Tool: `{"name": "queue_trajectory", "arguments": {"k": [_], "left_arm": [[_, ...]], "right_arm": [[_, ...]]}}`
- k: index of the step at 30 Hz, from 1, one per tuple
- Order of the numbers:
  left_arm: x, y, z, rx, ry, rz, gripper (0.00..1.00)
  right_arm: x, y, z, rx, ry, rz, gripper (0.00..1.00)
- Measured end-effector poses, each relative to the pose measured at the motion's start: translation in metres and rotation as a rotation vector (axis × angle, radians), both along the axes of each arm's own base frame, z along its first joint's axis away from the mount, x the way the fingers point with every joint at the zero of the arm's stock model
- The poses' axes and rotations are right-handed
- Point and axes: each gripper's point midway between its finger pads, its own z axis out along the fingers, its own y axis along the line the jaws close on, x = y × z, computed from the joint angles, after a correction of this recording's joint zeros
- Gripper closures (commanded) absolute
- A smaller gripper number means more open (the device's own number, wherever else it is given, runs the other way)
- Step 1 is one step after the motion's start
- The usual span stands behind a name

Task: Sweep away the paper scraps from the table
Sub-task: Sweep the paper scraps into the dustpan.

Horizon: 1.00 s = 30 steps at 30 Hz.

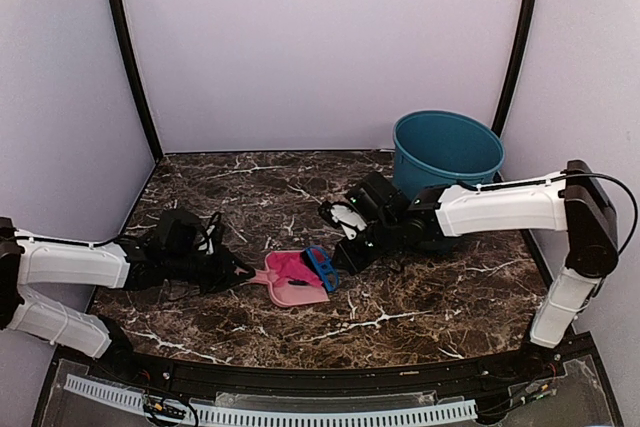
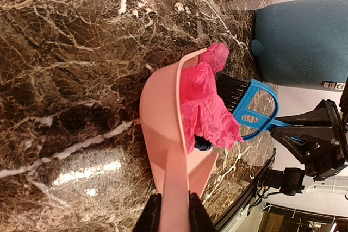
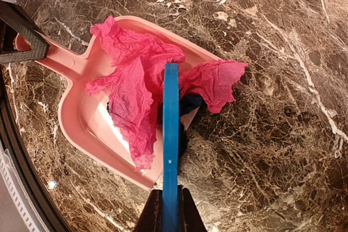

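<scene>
Magenta paper scraps (image 1: 291, 266) (image 2: 204, 110) (image 3: 138, 88) lie piled in the pale-pink dustpan (image 1: 291, 290) (image 2: 163, 118) (image 3: 81, 118), one spilling over its open edge onto the table (image 1: 420, 297). A dark scrap (image 3: 190, 102) sits under them. My left gripper (image 1: 238, 271) (image 2: 174, 215) is shut on the dustpan's handle. My right gripper (image 1: 345, 257) (image 3: 169, 210) is shut on the blue hand brush (image 1: 321, 267) (image 2: 255, 110) (image 3: 171, 134), whose black bristles press against the scraps at the pan's mouth.
A teal bucket (image 1: 446, 152) (image 2: 302, 42) stands at the back right of the table. Pale walls enclose the table on three sides. A black rim (image 1: 330, 372) runs along the near edge.
</scene>
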Motion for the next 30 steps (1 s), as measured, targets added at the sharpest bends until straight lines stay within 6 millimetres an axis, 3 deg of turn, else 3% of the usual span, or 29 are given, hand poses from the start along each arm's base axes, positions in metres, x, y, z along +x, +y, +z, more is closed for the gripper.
{"name": "queue_trajectory", "arguments": {"k": [13,30], "left_arm": [[-0.009,-0.015,0.004,-0.121,-0.061,-0.09,1.0],[-0.013,-0.018,0.035,-0.214,-0.153,-0.119,1.0]], "right_arm": [[-0.014,-0.021,0.021,0.037,-0.019,-0.012,1.0],[-0.025,-0.037,0.088,0.183,-0.094,-0.037,1.0]]}}
